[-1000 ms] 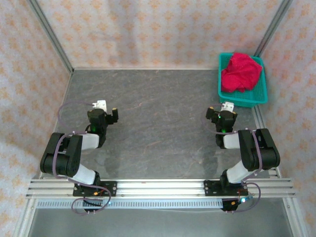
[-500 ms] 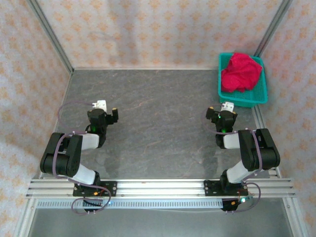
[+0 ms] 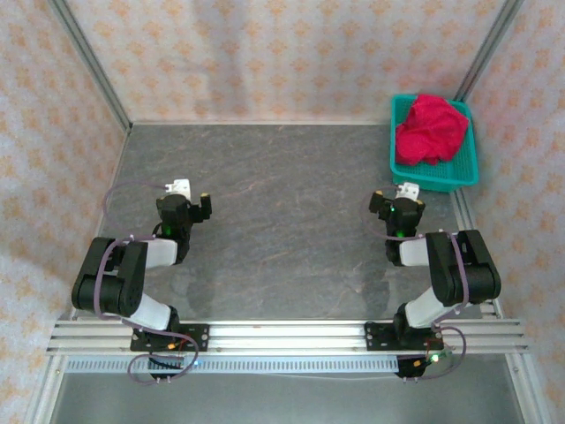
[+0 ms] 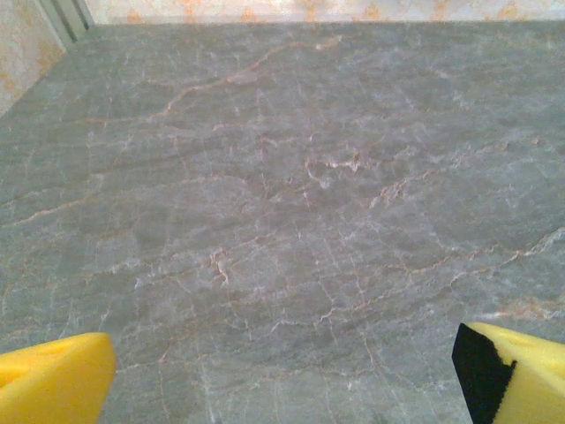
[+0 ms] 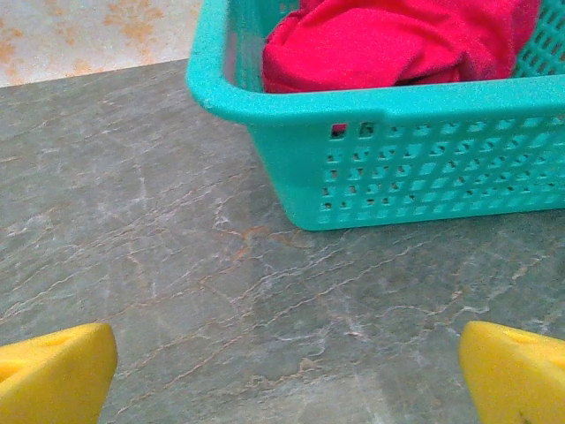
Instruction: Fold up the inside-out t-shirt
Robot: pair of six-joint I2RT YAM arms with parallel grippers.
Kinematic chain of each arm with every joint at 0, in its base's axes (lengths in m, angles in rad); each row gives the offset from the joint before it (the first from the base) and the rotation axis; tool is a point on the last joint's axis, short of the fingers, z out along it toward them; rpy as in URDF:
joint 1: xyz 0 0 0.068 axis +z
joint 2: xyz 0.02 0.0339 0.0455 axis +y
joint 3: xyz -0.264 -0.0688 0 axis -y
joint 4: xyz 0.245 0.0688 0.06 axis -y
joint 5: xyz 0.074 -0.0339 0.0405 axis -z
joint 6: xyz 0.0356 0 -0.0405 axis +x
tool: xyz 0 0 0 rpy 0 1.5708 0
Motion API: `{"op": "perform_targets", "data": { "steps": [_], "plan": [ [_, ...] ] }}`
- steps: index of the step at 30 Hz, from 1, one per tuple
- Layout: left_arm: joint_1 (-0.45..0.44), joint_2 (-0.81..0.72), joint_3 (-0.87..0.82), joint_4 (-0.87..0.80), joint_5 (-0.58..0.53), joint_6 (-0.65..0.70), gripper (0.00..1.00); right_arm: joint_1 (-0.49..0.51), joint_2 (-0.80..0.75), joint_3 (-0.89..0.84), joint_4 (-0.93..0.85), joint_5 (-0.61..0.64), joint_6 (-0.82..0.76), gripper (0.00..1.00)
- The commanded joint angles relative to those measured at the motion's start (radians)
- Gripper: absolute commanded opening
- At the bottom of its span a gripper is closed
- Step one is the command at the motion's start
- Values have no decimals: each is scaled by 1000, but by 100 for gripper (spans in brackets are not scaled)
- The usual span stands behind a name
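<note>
T-shirt (image 5: 397,40) lay bunched in teal basket (image 5: 353,102) at the table's (image 3: 282,177) far right corner, directly ahead of the nearer right gripper (image 5: 287,375); it and the left gripper (image 4: 282,375) stood wide open, empty.

Soft, even light fills the top view; the grey table (image 3: 291,177) carries a pale sheen near its front edge and only faint shadows beside the arms (image 3: 124,274). The patterned walls (image 3: 265,53) look slightly washed out. The 2 wrist views are softer and grainy. In the right wrist view the teal basket (image 5: 397,168) throws a short, diffuse shadow at its foot, the red t-shirt (image 5: 388,44) is oversaturated, and the yellow fingertips (image 5: 53,371) in the bottom corners are blurred
</note>
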Motion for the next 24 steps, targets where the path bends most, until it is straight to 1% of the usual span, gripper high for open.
{"op": "perform_targets", "data": {
  "steps": [1,2,3,4,5,6,7,8,9,10,11,12,13,15,18,19,20,21,24],
  "plan": [
    [-14,-80,112,-239,-38,-14,100,12,-114,3,-47,114,16,99],
    [-22,-113,183,-386,-82,-42,100,28,-194,37,-162,152,10,99],
    [-30,-135,222,-454,-77,-40,100,42,-266,82,-286,185,11,99],
    [-46,-165,243,-488,-66,-34,100,51,-331,147,-428,220,36,99],
    [-60,-203,252,-510,-52,-32,100,52,-362,209,-536,272,102,99],
    [-69,-236,261,-531,-35,-39,100,52,-394,261,-607,347,187,99],
    [-71,-269,276,-563,-11,-59,100,50,-388,318,-678,431,291,99],
    [-71,-296,299,-609,-2,-87,100,44,-372,397,-775,473,393,99],
    [-71,-317,328,-668,-10,-120,100,28,-331,465,-847,437,425,99],
    [-70,-335,377,-770,-53,-182,100,11,-283,544,-916,375,424,99],
    [-71,-345,447,-949,-121,-296,100,3,-232,635,-995,337,430,99],
    [-72,-354,489,-1031,-172,-346,100,-4,-184,709,-1054,305,440,99],
    [-69,-377,482,-1027,-175,-349,100,-15,-125,793,-1111,250,449,99],
    [-68,-420,454,-1020,-196,-373,100,-28,-12,927,-1174,231,507,99],
    [-67,-449,448,-1084,-258,-473,100,-96,162,1137,-1292,104,623,99],
    [-62,-445,456,-1096,-232,-453,100,-122,225,1213,-1335,60,675,97],
    [-55,-435,465,-1090,-159,-414,100,-145,288,1285,-1380,24,712,95],
    [-54,-422,481,-1097,-119,-405,100,-157,339,1350,-1413,6,740,94],
    [-53,-401,506,-1111,-65,-423,100,-186,511,1558,-1523,-2,824,90]
  ]
}}
